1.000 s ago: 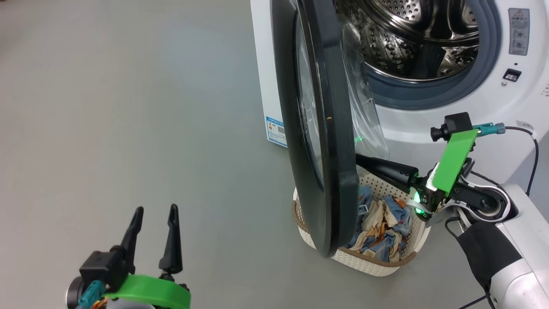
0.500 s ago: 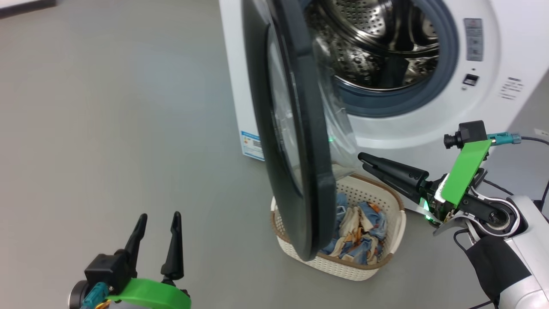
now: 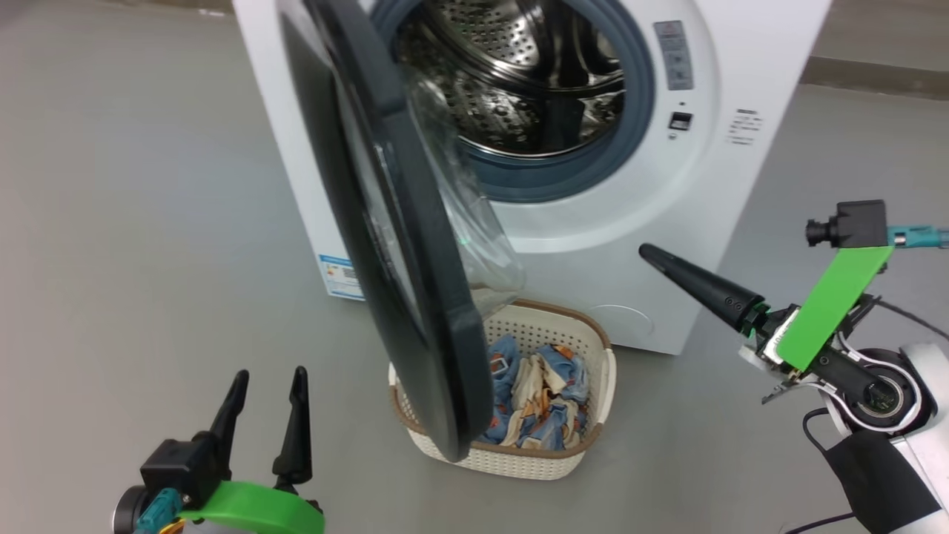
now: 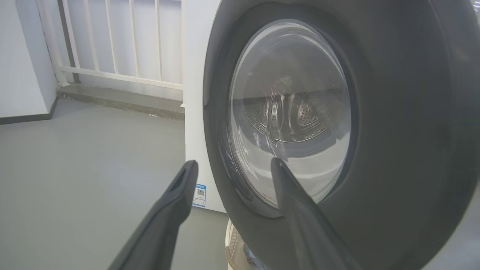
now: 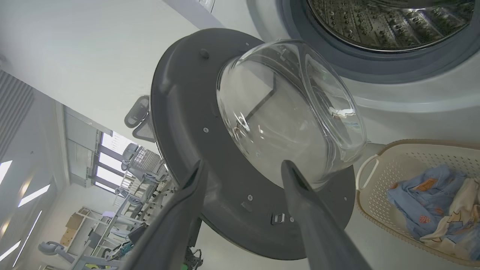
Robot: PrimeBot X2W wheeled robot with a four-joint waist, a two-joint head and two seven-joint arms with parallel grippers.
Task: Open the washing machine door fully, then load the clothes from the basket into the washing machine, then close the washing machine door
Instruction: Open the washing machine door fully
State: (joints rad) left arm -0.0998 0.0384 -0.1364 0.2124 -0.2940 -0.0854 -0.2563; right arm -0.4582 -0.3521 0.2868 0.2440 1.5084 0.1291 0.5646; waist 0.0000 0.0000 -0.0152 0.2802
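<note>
The white washing machine [image 3: 652, 222] stands ahead with its steel drum [image 3: 519, 67] exposed. The black washing machine door [image 3: 400, 245] hangs partly open, edge-on to me, with its glass bowl [image 5: 292, 112] facing the drum. Below the door's lower edge sits the basket [image 3: 549, 310], holding the blue and cream clothes [image 3: 541, 400]. My right gripper [image 3: 646, 254] hovers right of the door and above the basket, apart from both. In the right wrist view that gripper [image 5: 243, 165] is open and empty. My left gripper [image 3: 269, 377] is open at the lower left, facing the door's outer side [image 4: 393, 131].
Grey floor [image 3: 133, 222] spreads left of the machine. A blue label [image 3: 337, 274] marks the machine's lower left corner. A white railing [image 4: 120, 45] and a low step run behind the machine. A cable [image 3: 916, 319] trails by my right wrist.
My right gripper has opened and drawn back to the right, away from the door's edge. The head camera has moved, shifting the whole picture left. The left gripper stays open.
</note>
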